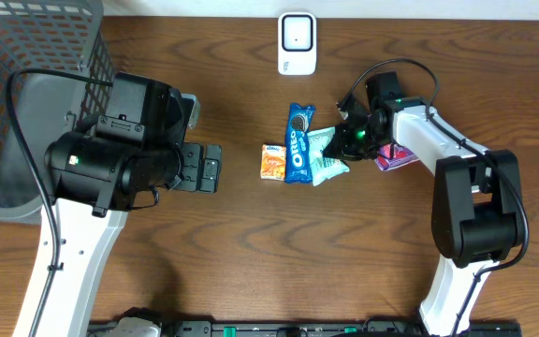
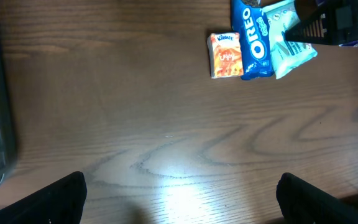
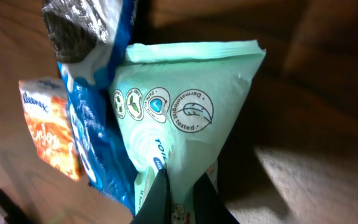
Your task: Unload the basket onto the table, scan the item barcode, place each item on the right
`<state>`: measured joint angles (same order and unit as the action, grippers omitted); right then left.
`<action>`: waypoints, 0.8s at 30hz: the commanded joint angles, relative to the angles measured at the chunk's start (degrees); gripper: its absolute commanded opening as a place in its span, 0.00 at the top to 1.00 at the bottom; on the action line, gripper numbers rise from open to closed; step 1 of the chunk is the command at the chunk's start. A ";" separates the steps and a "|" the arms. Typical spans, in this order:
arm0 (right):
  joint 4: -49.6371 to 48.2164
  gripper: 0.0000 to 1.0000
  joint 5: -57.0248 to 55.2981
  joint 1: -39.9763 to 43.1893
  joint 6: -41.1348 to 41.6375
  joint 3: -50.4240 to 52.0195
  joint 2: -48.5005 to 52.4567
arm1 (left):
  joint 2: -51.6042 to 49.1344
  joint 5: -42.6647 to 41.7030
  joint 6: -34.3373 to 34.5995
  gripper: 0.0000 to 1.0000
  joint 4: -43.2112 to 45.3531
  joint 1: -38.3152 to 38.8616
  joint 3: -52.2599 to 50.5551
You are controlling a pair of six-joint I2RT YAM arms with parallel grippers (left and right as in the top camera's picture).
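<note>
A mint-green wipes pack (image 1: 326, 157) lies on the wooden table beside a blue Oreo pack (image 1: 298, 142) and a small orange Kleenex pack (image 1: 272, 161). My right gripper (image 1: 351, 140) is shut on the right edge of the wipes pack; in the right wrist view its dark fingers (image 3: 160, 199) pinch the pack (image 3: 179, 106) at the bottom, at my gripper (image 3: 182, 190). No barcode shows on it. The white scanner (image 1: 297, 43) stands at the far edge. My left gripper (image 1: 206, 168) hangs open over bare wood to the left, its jaws (image 2: 180, 193) wide with nothing between them.
A dark mesh basket (image 1: 26, 56) fills the far left corner. A pink and purple packet (image 1: 396, 157) lies partly under the right arm. In the left wrist view, the Kleenex pack (image 2: 225, 55), the Oreo pack (image 2: 253, 40) and the wipes pack (image 2: 291, 50) sit far ahead.
</note>
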<state>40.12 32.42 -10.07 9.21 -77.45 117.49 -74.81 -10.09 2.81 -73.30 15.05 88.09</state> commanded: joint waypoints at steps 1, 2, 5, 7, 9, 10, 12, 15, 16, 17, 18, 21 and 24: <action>4.11 0.99 -5.88 0.66 0.17 -3.50 0.09 | -0.22 0.72 0.07 0.02 -0.20 -0.31 0.52; 6.49 0.99 -9.33 0.66 0.20 -5.20 -0.11 | -0.22 0.72 0.07 0.02 -0.20 -0.31 0.52; 13.90 0.99 -23.47 -0.17 0.37 -10.86 -0.98 | -0.22 0.72 0.07 0.02 -0.20 -0.31 0.52; 17.84 0.99 -33.18 -1.46 2.19 -13.97 -1.64 | -0.22 0.72 0.07 0.02 -0.20 -0.31 0.52; 20.76 0.99 -41.57 -3.39 4.50 -16.26 -2.19 | -0.22 0.72 0.07 0.02 -0.20 -0.31 0.52; 21.92 0.99 -45.72 -4.83 5.68 -17.14 -2.25 | -0.22 0.72 0.07 0.02 -0.20 -0.31 0.52; 22.67 0.99 -52.83 -7.63 7.45 -17.73 -2.43 | -0.22 0.72 0.07 0.02 -0.20 -0.31 0.52; 21.88 0.99 -64.35 -12.09 9.64 -16.94 -2.03 | -0.22 0.72 0.07 0.02 -0.20 -0.31 0.52; 20.87 0.99 -68.15 -13.68 9.90 -16.00 -1.92 | -0.22 0.72 0.07 0.02 -0.20 -0.31 0.52; 19.56 0.99 -71.01 -14.97 9.88 -14.91 -1.57 | -0.22 0.72 0.07 0.02 -0.20 -0.31 0.52; 18.32 0.99 -73.53 -16.17 9.88 -13.73 -1.29 | -0.22 0.72 0.07 0.02 -0.20 -0.31 0.52; 13.57 0.99 -78.55 -19.34 9.86 -9.44 0.42 | -0.22 0.72 0.07 0.02 -0.20 -0.31 0.52; 11.43 0.99 -77.61 -20.81 10.64 -6.80 1.90 | -0.22 0.72 0.07 0.02 -0.20 -0.31 0.52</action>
<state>52.18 -38.63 -30.11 17.61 -86.67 117.36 -74.83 -10.09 2.81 -73.28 15.05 88.09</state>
